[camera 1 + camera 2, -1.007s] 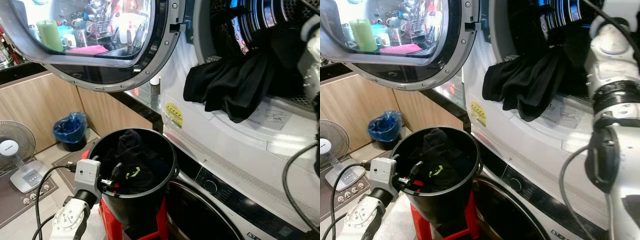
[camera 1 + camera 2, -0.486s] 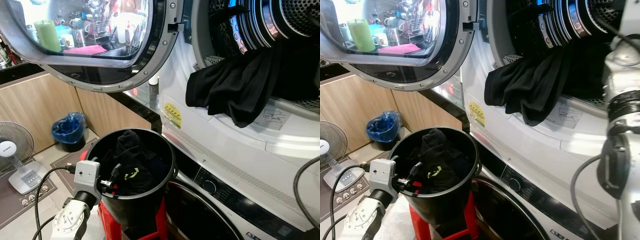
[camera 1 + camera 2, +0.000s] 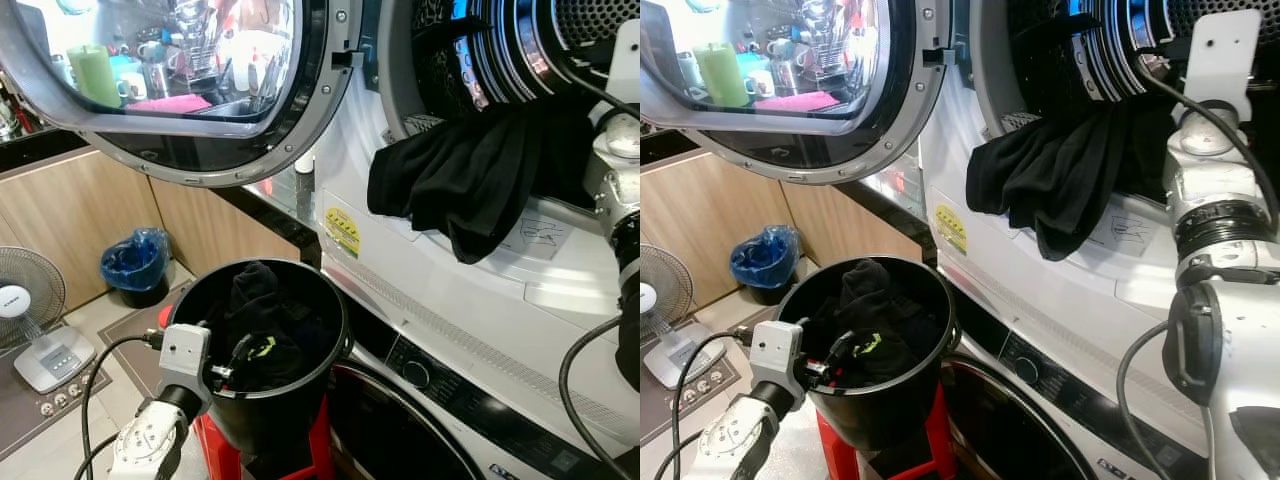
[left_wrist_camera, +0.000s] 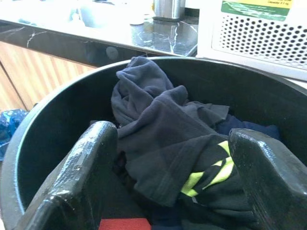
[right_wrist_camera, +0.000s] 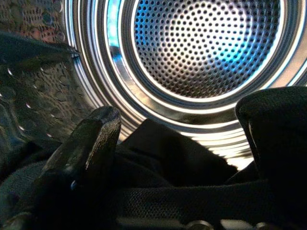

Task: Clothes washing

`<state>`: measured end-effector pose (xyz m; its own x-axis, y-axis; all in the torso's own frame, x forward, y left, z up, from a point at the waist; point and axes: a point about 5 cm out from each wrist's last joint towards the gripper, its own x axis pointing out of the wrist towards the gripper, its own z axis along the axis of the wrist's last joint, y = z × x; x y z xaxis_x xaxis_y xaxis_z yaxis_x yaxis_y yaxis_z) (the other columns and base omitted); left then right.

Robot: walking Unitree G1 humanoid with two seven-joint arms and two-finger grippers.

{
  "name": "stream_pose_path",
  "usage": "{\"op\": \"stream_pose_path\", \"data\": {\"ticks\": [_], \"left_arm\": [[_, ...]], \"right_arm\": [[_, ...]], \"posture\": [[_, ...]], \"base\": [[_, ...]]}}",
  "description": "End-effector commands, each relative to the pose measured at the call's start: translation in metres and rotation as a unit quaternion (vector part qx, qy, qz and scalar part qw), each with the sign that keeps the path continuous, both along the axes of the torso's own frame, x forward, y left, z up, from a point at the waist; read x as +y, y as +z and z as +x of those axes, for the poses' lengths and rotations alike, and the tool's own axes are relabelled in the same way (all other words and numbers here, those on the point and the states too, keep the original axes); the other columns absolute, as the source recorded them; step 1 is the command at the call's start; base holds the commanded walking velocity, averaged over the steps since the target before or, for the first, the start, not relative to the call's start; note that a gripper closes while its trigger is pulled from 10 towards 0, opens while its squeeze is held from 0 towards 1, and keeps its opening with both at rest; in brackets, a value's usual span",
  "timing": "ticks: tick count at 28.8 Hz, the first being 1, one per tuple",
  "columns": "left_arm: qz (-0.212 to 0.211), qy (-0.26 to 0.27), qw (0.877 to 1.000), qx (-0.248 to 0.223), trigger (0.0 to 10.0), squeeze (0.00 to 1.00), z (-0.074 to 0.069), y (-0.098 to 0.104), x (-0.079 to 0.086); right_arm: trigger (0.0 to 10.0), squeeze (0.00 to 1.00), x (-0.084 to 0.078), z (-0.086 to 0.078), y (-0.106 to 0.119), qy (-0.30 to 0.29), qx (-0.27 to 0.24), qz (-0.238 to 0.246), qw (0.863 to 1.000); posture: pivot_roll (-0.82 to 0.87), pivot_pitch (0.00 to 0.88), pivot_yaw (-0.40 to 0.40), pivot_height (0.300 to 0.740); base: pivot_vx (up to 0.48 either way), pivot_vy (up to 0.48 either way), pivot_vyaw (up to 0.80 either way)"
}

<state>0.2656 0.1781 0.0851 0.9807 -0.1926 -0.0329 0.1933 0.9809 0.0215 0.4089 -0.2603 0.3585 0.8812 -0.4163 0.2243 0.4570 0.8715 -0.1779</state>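
Right wrist view is showing the right gripper [image 5: 177, 158] gaping empty just above the black garment [image 3: 470, 180] — it is draping over the drum [image 5: 206, 48] lip, directly below the jaws — while the left gripper [image 4: 172, 167] is hovering open over the bucket [image 3: 330, 300].

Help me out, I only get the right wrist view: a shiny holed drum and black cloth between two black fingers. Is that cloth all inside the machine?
Observer: No. The black garment hangs half out of the drum opening, draped over the washer's white front.
Operator: Is there more laundry around?
Observer: Yes. A black bucket on a red stool stands below, on the robot's left, with dark clothes in it.
Operator: And the other arm?
Observer: The left gripper is open at the bucket's rim, pointing at those clothes.
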Motion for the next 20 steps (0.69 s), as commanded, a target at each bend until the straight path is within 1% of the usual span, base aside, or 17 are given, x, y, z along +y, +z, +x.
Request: {"op": "stream_pose_path", "data": {"ticks": [1,3,4,5,6,9,10,11,12,13,14,16,17,19,20], "left_arm": [[-0.001,-0.004,1.0,0.012,10.0,0.0,-0.002,-0.003,-0.002],[-0.002,-0.005,1.0,0.013,10.0,0.0,-0.002,-0.003,-0.002],[-0.004,-0.004,1.0,0.014,10.0,0.0,-0.002,-0.003,-0.002],[-0.006,-0.003,1.0,0.014,10.0,0.0,-0.002,-0.003,-0.002],[-0.007,-0.003,1.0,0.015,10.0,0.0,-0.001,-0.003,-0.002],[-0.007,-0.003,1.0,0.016,10.0,0.0,-0.001,-0.003,-0.002],[-0.007,-0.002,1.0,0.017,10.0,0.0,-0.001,-0.003,-0.001],[-0.007,-0.002,1.0,0.017,10.0,0.0,-0.001,-0.003,-0.001],[-0.008,-0.001,1.0,0.018,10.0,0.0,-0.001,-0.004,-0.001],[-0.008,-0.001,1.0,0.018,10.0,0.0,-0.001,-0.004,-0.001],[-0.009,0.0,1.0,0.02,10.0,0.0,-0.001,-0.004,0.0],[-0.009,0.0,1.0,0.021,10.0,0.0,-0.001,-0.004,0.0],[-0.01,-0.001,1.0,0.022,10.0,0.0,-0.001,-0.004,-0.001],[-0.011,-0.002,1.0,0.024,10.0,0.0,-0.001,-0.005,-0.001],[-0.012,-0.002,1.0,0.025,10.0,0.0,-0.001,-0.005,-0.001]], "right_arm": [[10.0,0.0,0.004,0.005,-0.028,0.018,0.046,0.046,0.998],[10.0,0.0,0.005,0.005,-0.027,0.026,0.043,0.06,0.997],[10.0,0.0,0.005,0.005,-0.026,0.029,0.044,0.057,0.997],[10.0,0.0,0.005,0.005,-0.024,0.036,0.055,0.033,0.997],[10.0,0.0,0.006,0.005,-0.023,0.04,0.061,0.019,0.997],[10.0,0.0,0.004,0.004,-0.019,0.039,0.067,0.002,0.997],[10.0,0.0,0.002,0.003,-0.014,0.032,0.069,-0.013,0.997],[10.0,0.0,0.002,0.003,-0.014,0.032,0.069,-0.013,0.997],[10.0,0.0,0.002,0.002,-0.007,0.029,0.069,-0.029,0.997],[10.0,0.0,0.002,0.002,-0.007,0.029,0.069,-0.029,0.997],[10.0,0.0,0.002,0.001,0.002,0.028,0.064,-0.047,0.996],[10.0,0.0,0.003,0.001,0.005,0.028,0.063,-0.052,0.996],[10.0,0.0,0.006,0.0,0.017,0.034,0.055,-0.07,0.995],[10.0,0.0,0.008,-0.001,0.025,0.042,0.053,-0.08,0.994],[10.0,0.0,0.009,-0.001,0.027,0.049,0.051,-0.076,0.995]], "posture": [[0.09,0.038,0.0,0.74],[0.09,0.038,0.0,0.74],[0.09,0.038,0.0,0.74],[0.08,0.042,0.001,0.74],[0.08,0.042,0.001,0.74],[0.07,0.042,0.0,0.74],[0.07,0.041,-0.002,0.74],[0.07,0.041,-0.002,0.74],[0.06,0.041,-0.002,0.74],[0.06,0.041,-0.002,0.74],[0.06,0.043,-0.003,0.74],[0.06,0.043,-0.003,0.74],[0.06,0.044,-0.004,0.74],[0.06,0.044,-0.004,0.74],[0.06,0.044,-0.004,0.74]], "base": [[0.0,0.0,0.0],[0.0,0.0,0.0],[0.0,0.0,0.0],[0.0,0.0,0.0],[0.0,0.0,0.0],[0.0,0.0,0.0],[0.0,0.0,0.0],[0.0,0.0,0.0],[0.0,0.0,0.0],[0.0,0.0,0.0],[0.0,0.0,0.0],[0.0,0.0,0.0],[0.0,0.0,0.0],[0.0,0.0,0.0],[0.0,0.0,0.0]]}}
